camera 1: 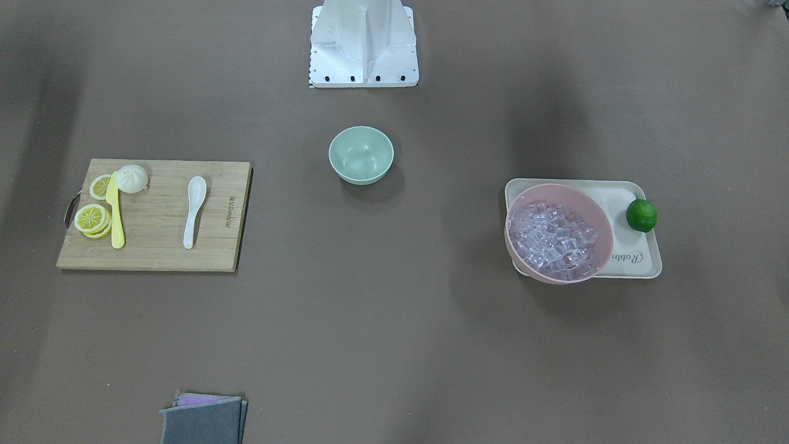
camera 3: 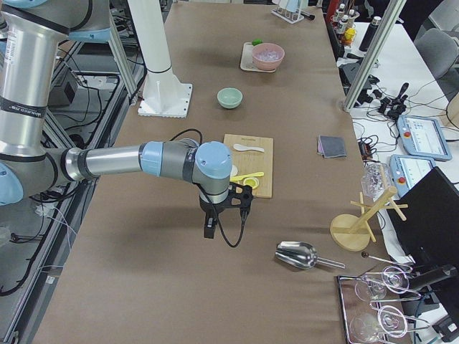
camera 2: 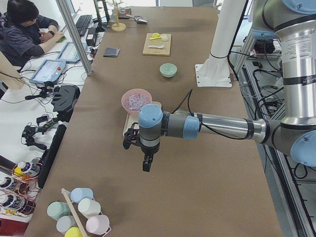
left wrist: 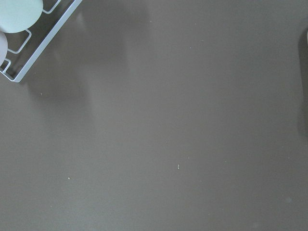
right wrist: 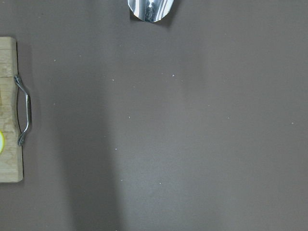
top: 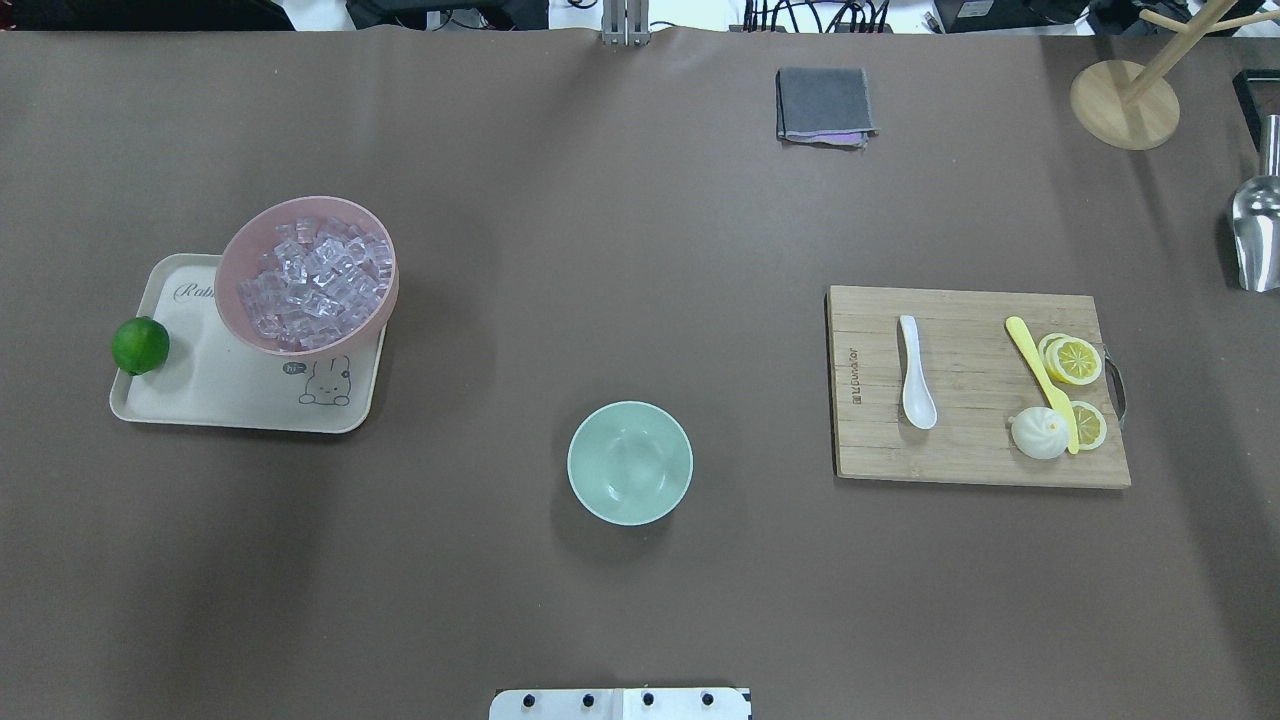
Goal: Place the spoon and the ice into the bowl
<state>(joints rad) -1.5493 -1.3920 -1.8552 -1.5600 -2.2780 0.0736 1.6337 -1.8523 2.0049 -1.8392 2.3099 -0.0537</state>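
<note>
Left gripper [camera 2: 146,165]: I see it only from the table's end. It hangs fingers-down over bare table [camera 2: 197,187]. I cannot tell how far the jaws stand apart, and I see nothing in them.

Inward from it, toward the table's middle, a lime [top: 140,345] sits at the near end of a cream tray [top: 240,400]. A pink bowl [top: 228,262] rests on the tray's far part, overhanging its edge. It is heaped with ice [top: 315,280]. All of it is well apart from the gripper.

The bowl [top: 630,462] stands upright and empty about midway between the two grippers, close to neither.

Further along, the spoon [top: 915,375] lies scoop-up on the cutting board [top: 980,450], on the half away from the right gripper. A yellow knife [top: 1040,375] and lemon slices [top: 1072,360] lie on the half toward it.

Right gripper [camera 3: 209,231]: it shows only in the side view, pointing down over bare table just beyond the board's handle end. A metal scoop [camera 3: 297,254] lies near it on the operators' side. I cannot tell its opening, and nothing visible hangs from it.
</note>
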